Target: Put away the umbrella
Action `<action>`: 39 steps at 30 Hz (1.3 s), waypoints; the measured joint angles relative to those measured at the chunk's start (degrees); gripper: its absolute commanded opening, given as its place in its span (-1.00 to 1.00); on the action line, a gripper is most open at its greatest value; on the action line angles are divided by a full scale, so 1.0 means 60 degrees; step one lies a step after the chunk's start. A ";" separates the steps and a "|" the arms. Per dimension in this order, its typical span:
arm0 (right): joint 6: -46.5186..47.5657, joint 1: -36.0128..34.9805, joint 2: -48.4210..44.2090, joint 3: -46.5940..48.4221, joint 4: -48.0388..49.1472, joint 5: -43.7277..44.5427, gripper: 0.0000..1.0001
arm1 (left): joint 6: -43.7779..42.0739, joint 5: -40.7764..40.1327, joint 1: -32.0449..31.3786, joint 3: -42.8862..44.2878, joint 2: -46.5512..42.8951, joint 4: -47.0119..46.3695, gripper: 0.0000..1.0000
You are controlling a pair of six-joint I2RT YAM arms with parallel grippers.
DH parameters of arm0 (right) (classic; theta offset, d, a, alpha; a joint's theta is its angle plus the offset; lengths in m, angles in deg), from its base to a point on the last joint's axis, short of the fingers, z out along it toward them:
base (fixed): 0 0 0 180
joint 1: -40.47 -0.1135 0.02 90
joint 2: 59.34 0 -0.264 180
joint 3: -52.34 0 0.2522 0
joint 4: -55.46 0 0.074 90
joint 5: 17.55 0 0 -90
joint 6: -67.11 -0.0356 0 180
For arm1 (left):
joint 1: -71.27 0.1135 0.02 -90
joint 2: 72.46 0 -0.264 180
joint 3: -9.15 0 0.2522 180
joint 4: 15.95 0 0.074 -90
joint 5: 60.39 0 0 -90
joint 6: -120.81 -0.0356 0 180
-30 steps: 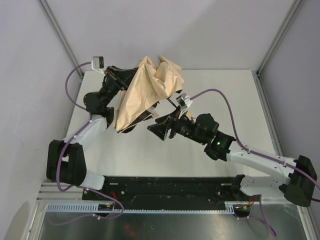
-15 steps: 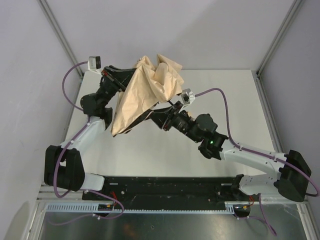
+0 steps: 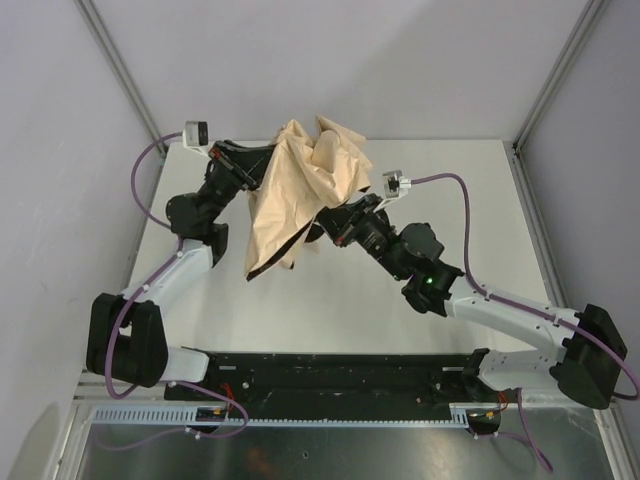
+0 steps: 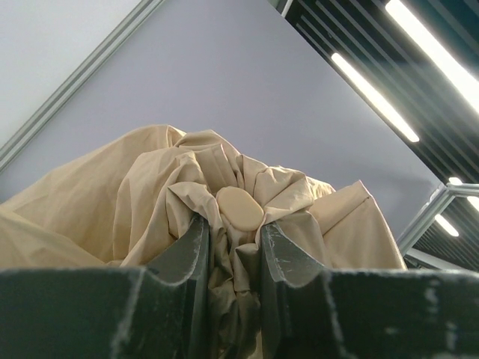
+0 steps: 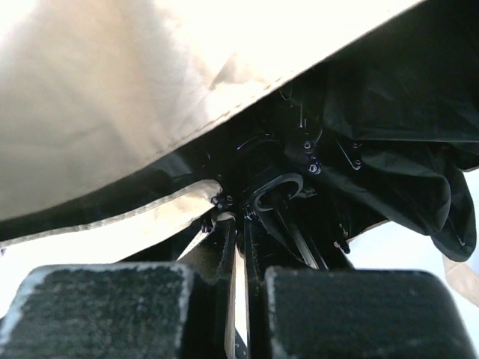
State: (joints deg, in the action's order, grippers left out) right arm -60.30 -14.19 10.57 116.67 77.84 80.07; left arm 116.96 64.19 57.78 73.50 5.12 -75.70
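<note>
1. The umbrella point(image 3: 300, 195) is hanging half-collapsed above the worktop point(image 3: 450, 200), in the upper middle of the overhead frame, its tan canopy point(image 4: 112, 209) bunching and draping downward.
2. The left gripper point(image 4: 232, 224) is clenching its jaws on gathered fabric just below the round beige cap point(image 4: 239, 209).
3. The right gripper point(image 5: 238, 232) is reaching under the canopy's dark underside point(image 5: 389, 149). Its jaws are fully shut, and I cannot tell whether they are pinching anything.
</note>
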 measured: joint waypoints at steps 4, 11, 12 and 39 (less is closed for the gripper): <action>-0.0073 0.0040 -0.0215 0.0000 -0.0492 0.0164 -0.46 | -0.0011 0.0029 -0.0055 -0.0058 -0.0004 0.0127 -1.00; 0.0612 0.0262 -0.1508 0.0000 -0.2106 -0.0652 0.54 | -0.0076 0.0532 -0.0117 0.0029 0.0138 0.0127 -1.00; 0.0776 0.0375 -0.1774 0.0000 -0.2415 -0.0991 0.60 | -0.0076 0.0648 -0.0117 0.0124 0.0215 0.0127 -1.00; 0.1330 0.6725 -0.3002 0.1086 -0.4783 -0.9143 0.86 | 0.0138 0.4564 -0.0576 0.1606 0.0754 -0.0113 -1.00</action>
State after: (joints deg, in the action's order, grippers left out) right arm -52.32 26.16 -7.44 123.18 49.14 25.21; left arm 117.79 91.58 54.32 83.14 9.65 -76.38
